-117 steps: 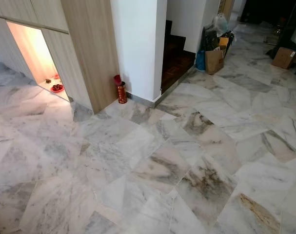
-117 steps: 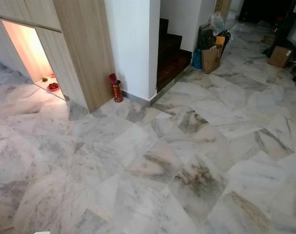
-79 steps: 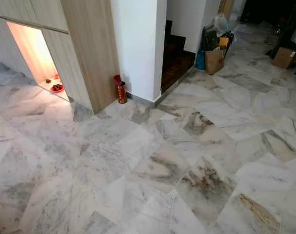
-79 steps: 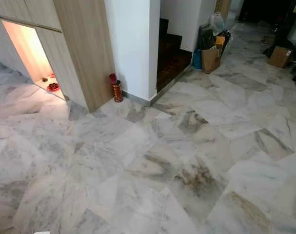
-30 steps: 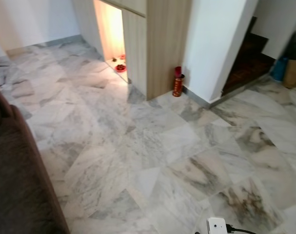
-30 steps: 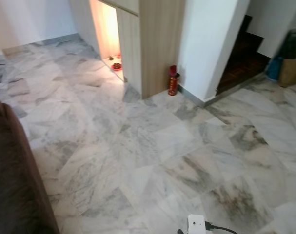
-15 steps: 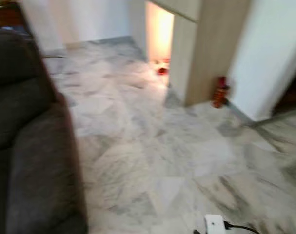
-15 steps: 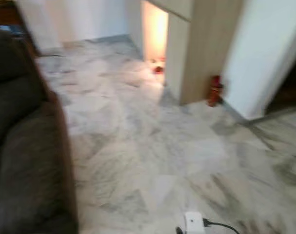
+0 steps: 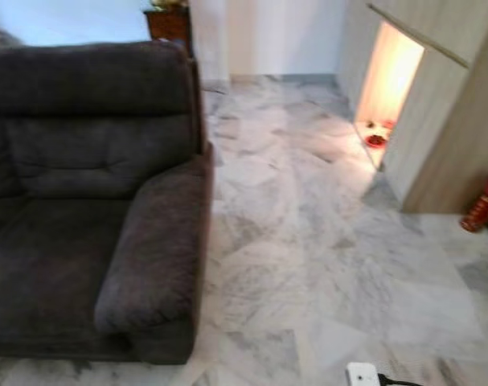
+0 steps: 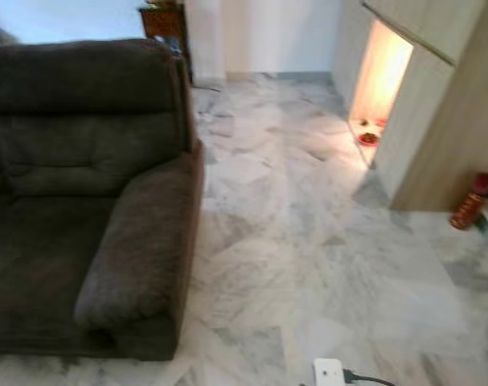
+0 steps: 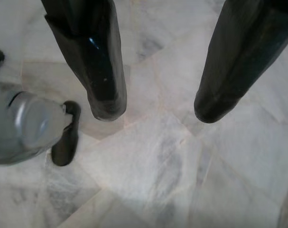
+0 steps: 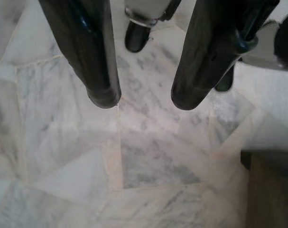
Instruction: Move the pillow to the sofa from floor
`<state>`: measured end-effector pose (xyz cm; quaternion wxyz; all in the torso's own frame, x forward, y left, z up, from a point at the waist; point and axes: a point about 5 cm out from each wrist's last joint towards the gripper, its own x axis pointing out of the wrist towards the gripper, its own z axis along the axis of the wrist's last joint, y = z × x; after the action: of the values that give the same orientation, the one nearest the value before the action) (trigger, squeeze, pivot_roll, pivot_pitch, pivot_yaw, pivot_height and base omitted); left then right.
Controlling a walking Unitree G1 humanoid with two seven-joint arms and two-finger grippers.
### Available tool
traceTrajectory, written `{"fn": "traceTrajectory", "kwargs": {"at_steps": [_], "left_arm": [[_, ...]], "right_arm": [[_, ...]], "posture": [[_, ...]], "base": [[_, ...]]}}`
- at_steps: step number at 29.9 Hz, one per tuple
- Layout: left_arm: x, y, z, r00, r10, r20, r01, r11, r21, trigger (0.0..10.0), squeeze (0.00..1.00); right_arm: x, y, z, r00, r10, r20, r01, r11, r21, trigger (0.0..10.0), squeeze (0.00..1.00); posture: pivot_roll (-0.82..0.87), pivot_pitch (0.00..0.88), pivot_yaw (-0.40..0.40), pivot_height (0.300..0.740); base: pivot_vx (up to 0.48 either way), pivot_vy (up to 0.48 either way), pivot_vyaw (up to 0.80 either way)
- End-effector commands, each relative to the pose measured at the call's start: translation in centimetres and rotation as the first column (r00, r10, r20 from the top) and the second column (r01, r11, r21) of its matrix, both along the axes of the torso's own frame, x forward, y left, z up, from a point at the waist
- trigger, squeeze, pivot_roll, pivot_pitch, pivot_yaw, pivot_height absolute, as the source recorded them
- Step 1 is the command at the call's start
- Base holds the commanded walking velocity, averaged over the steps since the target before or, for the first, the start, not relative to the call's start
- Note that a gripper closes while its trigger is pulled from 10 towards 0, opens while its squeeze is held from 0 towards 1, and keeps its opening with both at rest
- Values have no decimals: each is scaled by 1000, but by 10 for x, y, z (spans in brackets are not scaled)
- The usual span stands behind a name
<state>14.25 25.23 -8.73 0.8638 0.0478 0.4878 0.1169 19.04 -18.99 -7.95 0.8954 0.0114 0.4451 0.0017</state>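
A dark brown sofa (image 9: 83,209) fills the left of the head views, its seat bare and its padded armrest (image 9: 159,249) toward the open marble floor (image 9: 308,265). In the left wrist view, my left gripper (image 11: 159,107) hangs open over pale marble tiles with nothing between its black fingers (image 11: 103,71). In the right wrist view, my right gripper (image 12: 147,97) is also open above the marble, holding nothing.
A wooden cabinet with a lit niche (image 9: 392,88) stands at the right, a red dish (image 9: 376,141) inside it. A red canister (image 9: 478,211) stands by its corner. A white part of my own arm with a cable (image 9: 362,375) shows close in front. A dark wooden cabinet (image 9: 167,20) stands behind the sofa.
The camera has swung left: more of the sofa has come into view and the cabinet and red canister have slid to the right edge. Nothing in the room itself has moved.
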Motion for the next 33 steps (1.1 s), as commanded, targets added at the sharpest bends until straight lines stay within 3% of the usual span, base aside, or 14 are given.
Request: {"fn": "traceTrajectory", "kwargs": {"at_steps": [1,7,15,20,25,33], "left_arm": [[-8,2,-2,999,-7,-33,7,1000,6,10000,0],[-6,3,-1,998,-53,-41,54,998,14,10000,0],[-1,13,4,999,-32,-22,32,999,39,10000,0],[5,11,5,1000,-20,-4,20,999,37,10000,0],[6,10,5,998,62,20,-62,998,4,10000,0],[5,15,6,997,76,9,-77,997,9,10000,0]], "right_arm": [[0,7,-1,1000,2,-4,-2,1000,18,10000,0],[5,8,2,998,-65,16,64,997,46,10000,0],[12,-1,6,988,-154,31,152,987,61,10000,0],[13,-3,6,990,-140,28,138,989,52,10000,0],[13,-4,7,990,-140,21,139,989,43,10000,0],[12,3,5,992,-124,25,122,990,64,10000,0]], "posture": [[77,52,1,740],[48,24,35,740],[8,5,20,740],[23,0,-4,740],[35,9,-8,740],[44,29,5,740]], "base": [[0,0,800],[0,0,756],[0,0,0],[0,0,0],[0,0,0],[0,343,0]]}}
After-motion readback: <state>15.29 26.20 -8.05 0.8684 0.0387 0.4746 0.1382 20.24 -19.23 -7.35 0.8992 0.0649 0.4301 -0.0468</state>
